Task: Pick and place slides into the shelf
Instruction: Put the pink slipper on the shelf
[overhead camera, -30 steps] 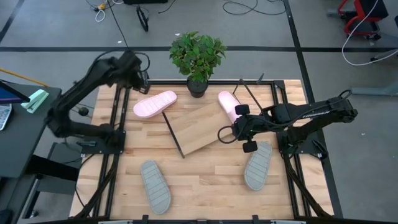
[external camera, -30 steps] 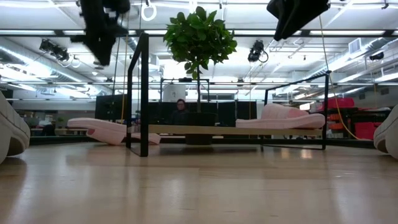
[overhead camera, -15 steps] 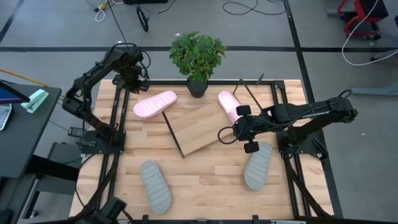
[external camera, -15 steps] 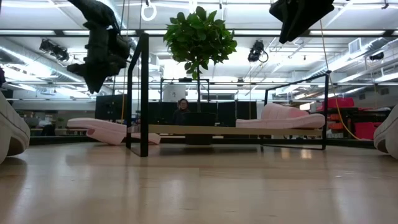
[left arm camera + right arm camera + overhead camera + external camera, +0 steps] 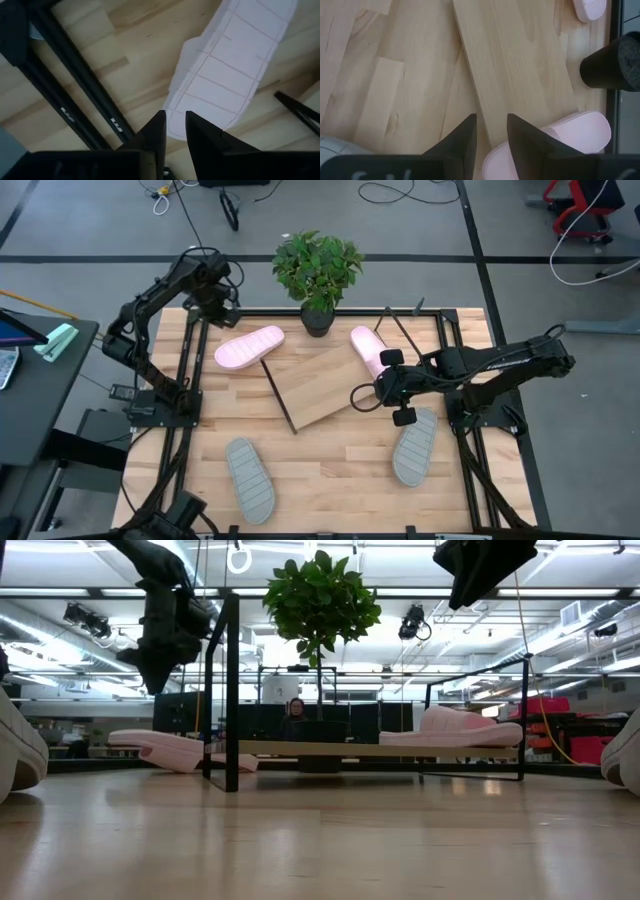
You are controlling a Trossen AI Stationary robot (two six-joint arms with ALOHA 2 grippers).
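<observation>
Since the earlier frame, the left arm has lowered its tool over the table's far left corner; from above, its left tool [image 5: 222, 298] hovers beside a pink slide [image 5: 249, 347], while the right tool [image 5: 388, 387] waits over the shelf [image 5: 318, 385]. Level view: the left tool hangs high, empty. Left wrist view: fingers nearly together above the upturned sole; descending so, they could shove it aside. Right wrist view: fingers slightly apart, empty.

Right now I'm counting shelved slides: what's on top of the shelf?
One pink slide rests along the shelf's far right edge. The rest of the board shows bare, though the right gripper covers its near right corner.
</observation>
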